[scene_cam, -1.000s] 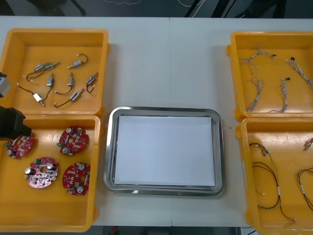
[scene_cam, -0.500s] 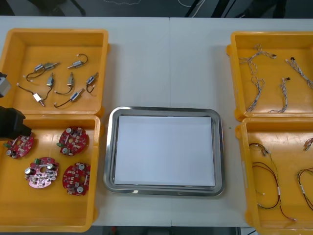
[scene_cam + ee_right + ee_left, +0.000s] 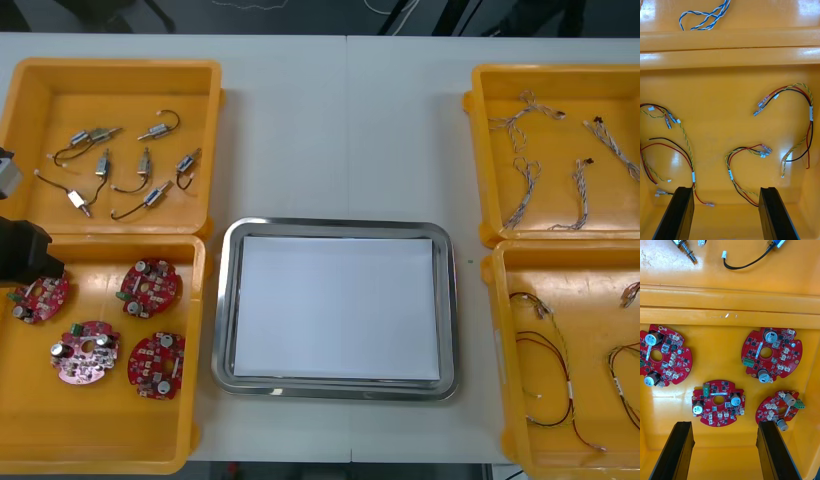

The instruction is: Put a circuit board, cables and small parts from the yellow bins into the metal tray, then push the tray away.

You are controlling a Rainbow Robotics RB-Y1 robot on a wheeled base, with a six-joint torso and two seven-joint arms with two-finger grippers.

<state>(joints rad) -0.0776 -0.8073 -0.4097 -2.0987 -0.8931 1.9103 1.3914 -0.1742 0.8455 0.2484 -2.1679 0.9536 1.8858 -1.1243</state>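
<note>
Tray (image 3: 335,226): at table centre, white inside, holding nothing.
Boards (image 3: 150,284): four, all in the bin (image 3: 100,463) at 8 o'clock from the tray.
Parts (image 3: 152,196): all in the bin at 10 o'clock.
Blue-white cables (image 3: 711,15): in the bin at 2 o'clock.
Red-yellow cables (image 3: 810,112): in the bin at 4 o'clock.
Left gripper (image 3: 724,425): hovers over the boards, jaws released, one board just ahead of the gap between its fingers.
Right gripper (image 3: 725,189): hovers over the red-yellow cables, jaws released, gripping nothing.
Done: nothing, judging by the bare tray.
Left: a board, cables and parts to move, then the push.
</note>
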